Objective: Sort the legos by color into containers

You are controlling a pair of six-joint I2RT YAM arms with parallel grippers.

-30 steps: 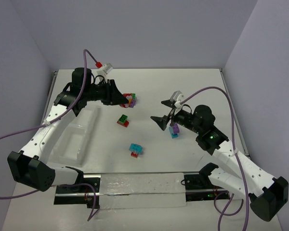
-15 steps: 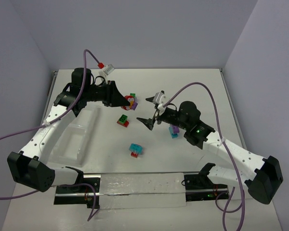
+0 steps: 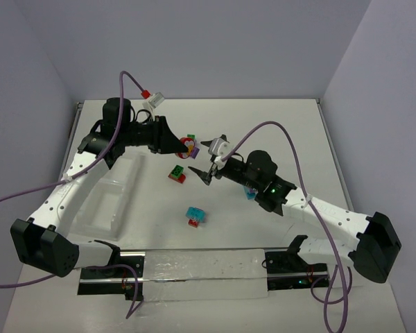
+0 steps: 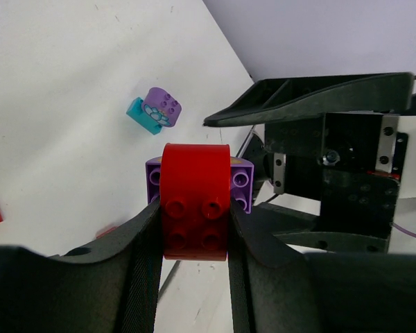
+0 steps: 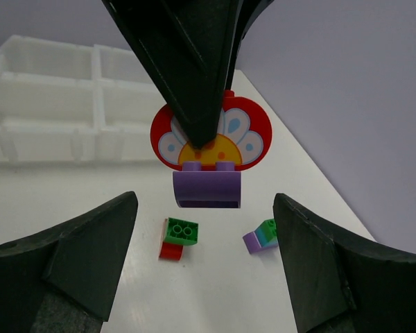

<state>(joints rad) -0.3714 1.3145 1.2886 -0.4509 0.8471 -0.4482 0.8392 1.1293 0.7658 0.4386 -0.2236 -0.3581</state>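
The red brick (image 4: pixel 194 201), stuck to a purple brick (image 4: pixel 241 182), is hanging above the bench (image 3: pixel 277 125), and the left claw (image 3: pixel 182 146) is pinching it by its sides. The right claw (image 3: pixel 213 159) is gaping wide just beside, facing the pair. A green-and-red pair (image 3: pixel 177 174) is lying nearby on the bench, with the tray (image 3: pixel 100 201) sitting well to the left.

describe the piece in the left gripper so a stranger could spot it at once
Above the white table, find the left gripper toward the back. It pinches a red flower-faced brick joined to a purple brick, the only piece any gripper holds.
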